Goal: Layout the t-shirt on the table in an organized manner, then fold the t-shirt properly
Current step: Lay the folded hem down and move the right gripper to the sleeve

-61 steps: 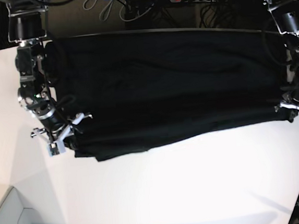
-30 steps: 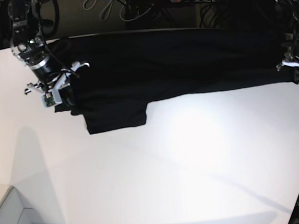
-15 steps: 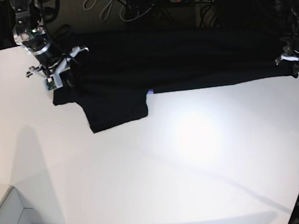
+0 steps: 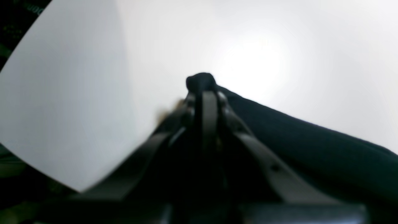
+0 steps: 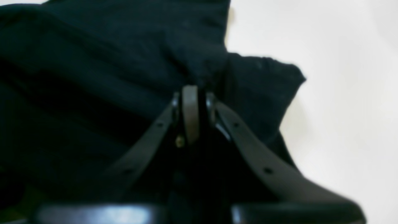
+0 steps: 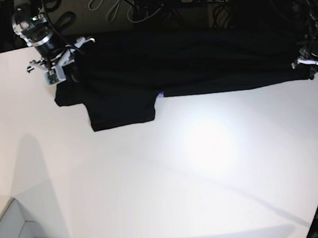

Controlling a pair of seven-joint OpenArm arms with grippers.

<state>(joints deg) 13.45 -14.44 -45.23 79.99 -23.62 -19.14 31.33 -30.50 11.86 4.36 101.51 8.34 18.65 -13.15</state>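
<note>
Left gripper (image 4: 203, 90) clenched tight on a bunched knob of black cloth poking out past the tips, center of left wrist view; no gap visible btwn fingers (image 4: 209, 107). In base view same gripper (image 6: 310, 64) at far right edge, pinching the t-shirt (image 6: 187, 61) at its right end. Right gripper (image 5: 190, 93) likewise closed down on fabric, center of right wrist view, cloth gathered just above the tips & spilling upper left, w/ a loose flap to the right of the fingers (image 5: 190, 109). In base view right gripper (image 6: 60, 69) at upper left, gripping the shirt's left end. T-shirt stretched as a wide dark band across top of frame btwn both grippers, lower edge fairly straight, lying along far part of the table (image 6: 197, 177). One sleeve (image 6: 119, 108) hanging lower at left-center, flat on white surface. Tiny purple speck (image 6: 160, 96) at hem just right of sleeve. Wrist views blurred; weave & folds hard to make out. Rest of table bare white, glare spot near center.
</note>
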